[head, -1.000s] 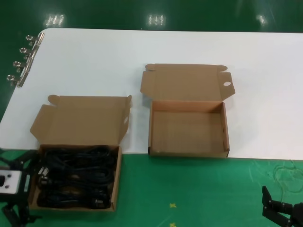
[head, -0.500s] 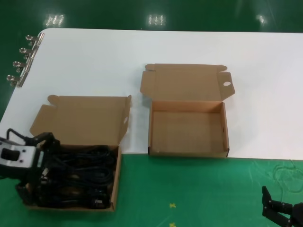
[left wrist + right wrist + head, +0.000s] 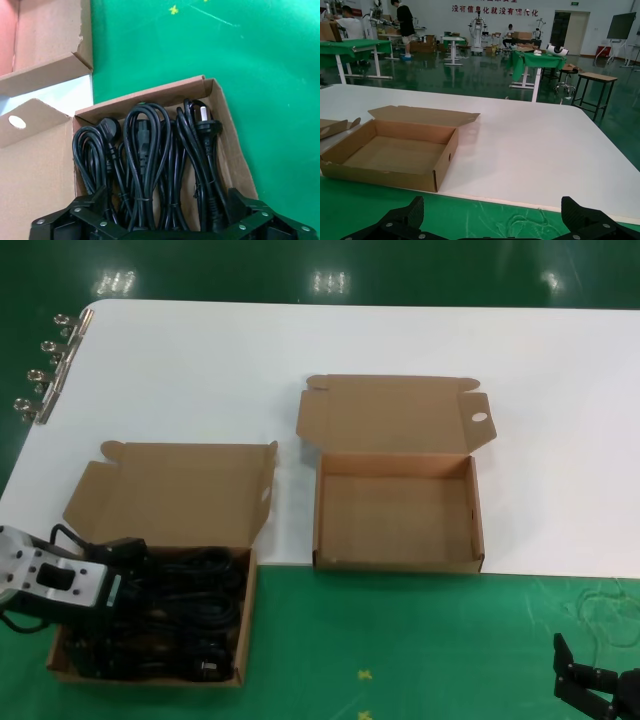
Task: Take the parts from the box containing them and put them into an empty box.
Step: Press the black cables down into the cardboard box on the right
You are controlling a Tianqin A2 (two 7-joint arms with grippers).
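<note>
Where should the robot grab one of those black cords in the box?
Probably around the middle of a coil, from straight above. The power cords lie flat, packed side by side in the open box, so only their tops are free, and the box walls block a sideways approach. The left gripper is open above them; the right gripper waits low at the right.

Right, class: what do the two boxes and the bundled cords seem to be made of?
Both boxes: brown cardboard, matte, with folded flaps and raw-cut edges. Cords: probably rubber or plastic sheathing, black with a slight sheen; one plug shows pins that look metal.
</note>
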